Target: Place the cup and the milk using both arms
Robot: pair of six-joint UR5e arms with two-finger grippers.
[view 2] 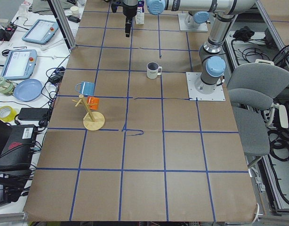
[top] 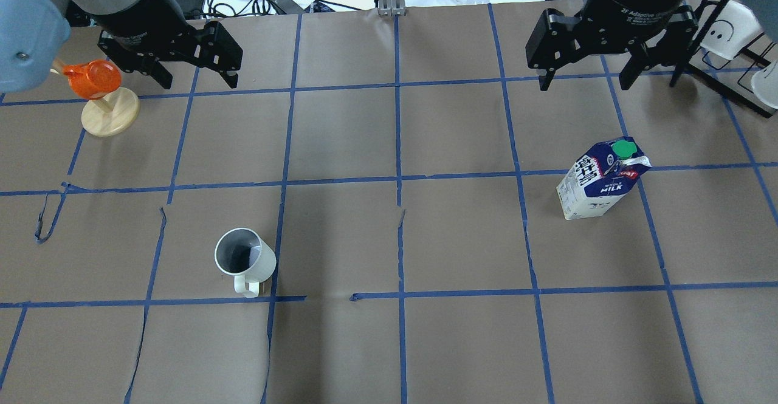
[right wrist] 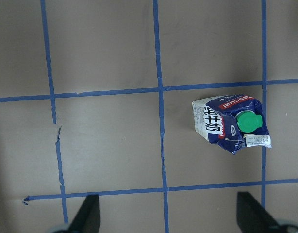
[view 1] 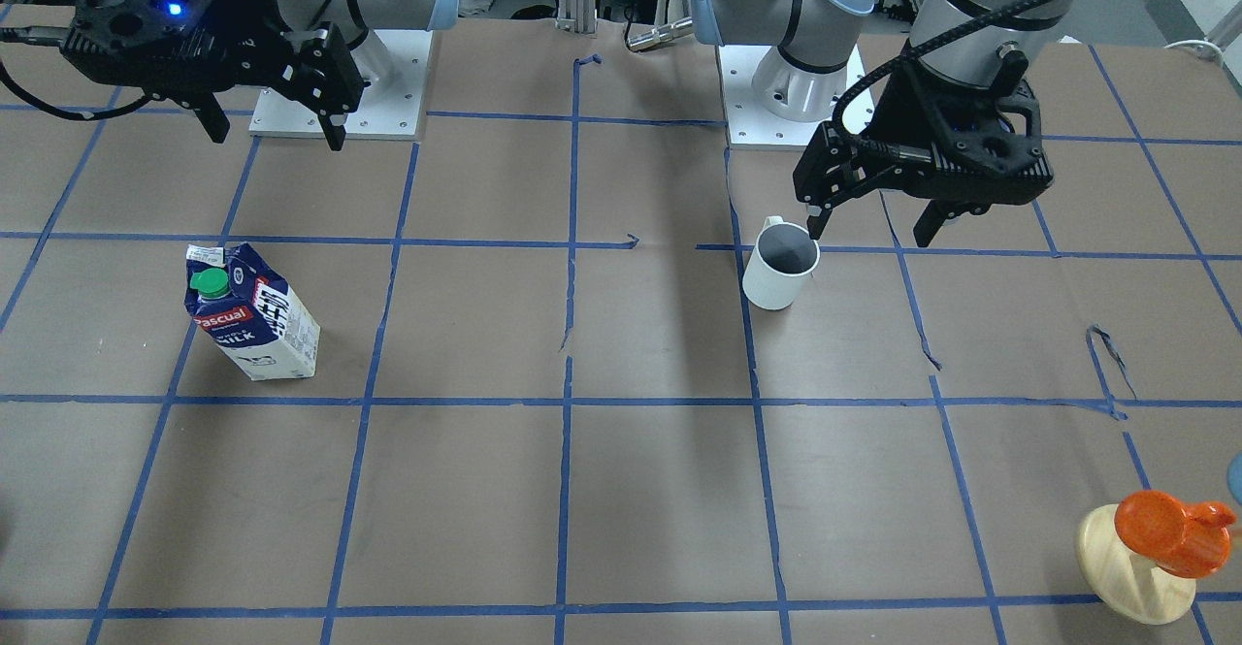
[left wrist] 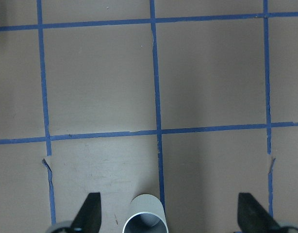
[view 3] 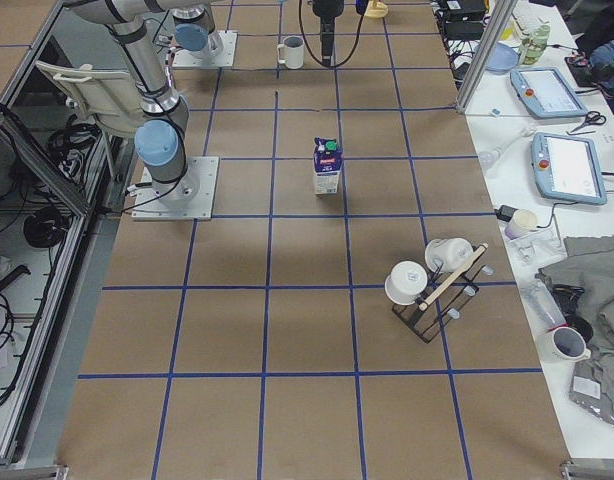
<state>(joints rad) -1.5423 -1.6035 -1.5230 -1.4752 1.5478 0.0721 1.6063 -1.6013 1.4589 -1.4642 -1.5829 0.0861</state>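
Overhead view: cup (top: 245, 258) upright lower-left of centre, milk (top: 598, 179) upright mid-right, left gripper (top: 197, 79) & right gripper (top: 585, 85) both spread wide, empty, at top; cup prob. stiff, slick, chippable, so pinch the wall at rim; milk prob. light, squashy, so clamp mid-body gently.

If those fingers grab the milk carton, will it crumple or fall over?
The milk carton looks like thin card with a creased top, so a hard squeeze would probably dent it. Standing taller than its base is wide, it might tip if pushed near the green cap.
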